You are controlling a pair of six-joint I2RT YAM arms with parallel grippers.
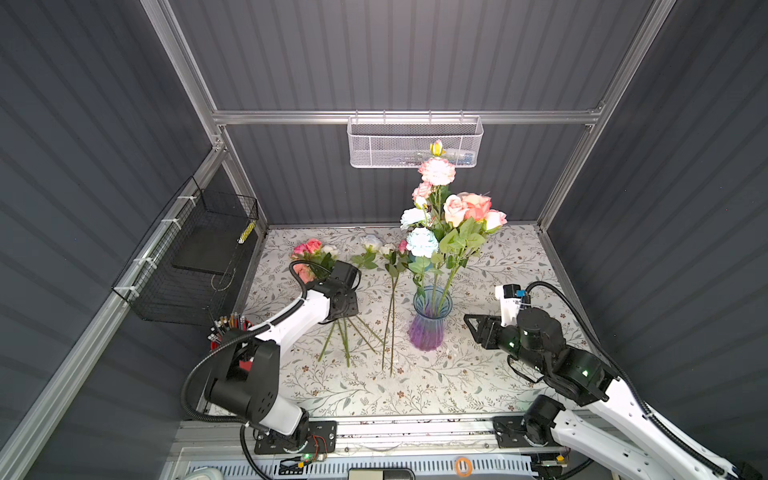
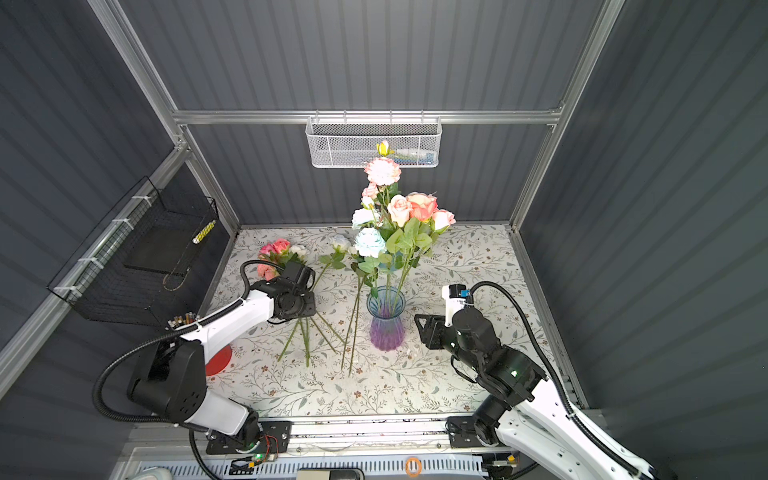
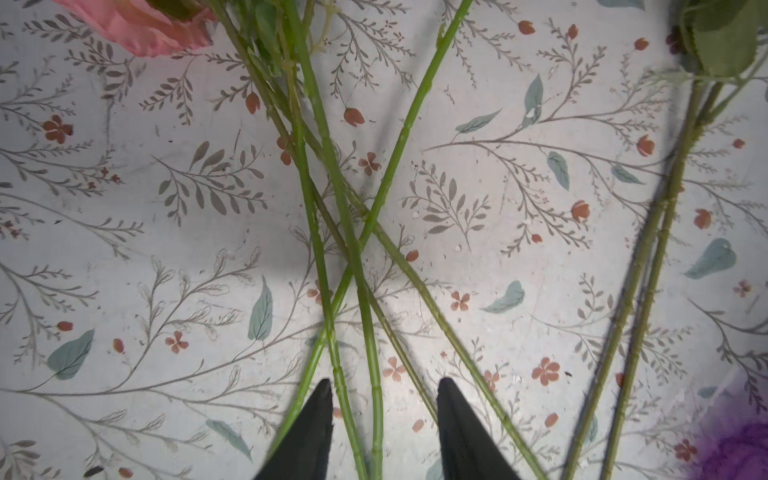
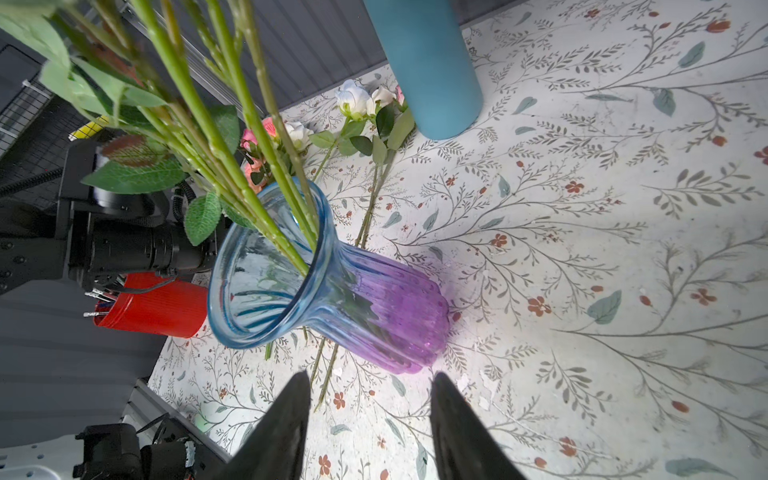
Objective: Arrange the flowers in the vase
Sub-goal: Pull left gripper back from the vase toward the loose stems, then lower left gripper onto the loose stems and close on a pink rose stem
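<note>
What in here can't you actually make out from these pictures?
Left gripper: its own wrist covers it in both top views.
Blue cylinder: top cut off in the right wrist view; flowers mostly hide it from above.
White basket: contents too small behind mesh.
Red cup: mostly behind the left arm.

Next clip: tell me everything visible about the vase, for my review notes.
The vase looks like ribbed, see-through glass: pale blue at the flared rim and narrow neck, shading to purple in the rounded belly. It stands upright near the middle of the floral-print table. Green stems of several flowers lean in its mouth against the rim, with the blooms high above. The right gripper, open, points at it from beside without touching.
</note>
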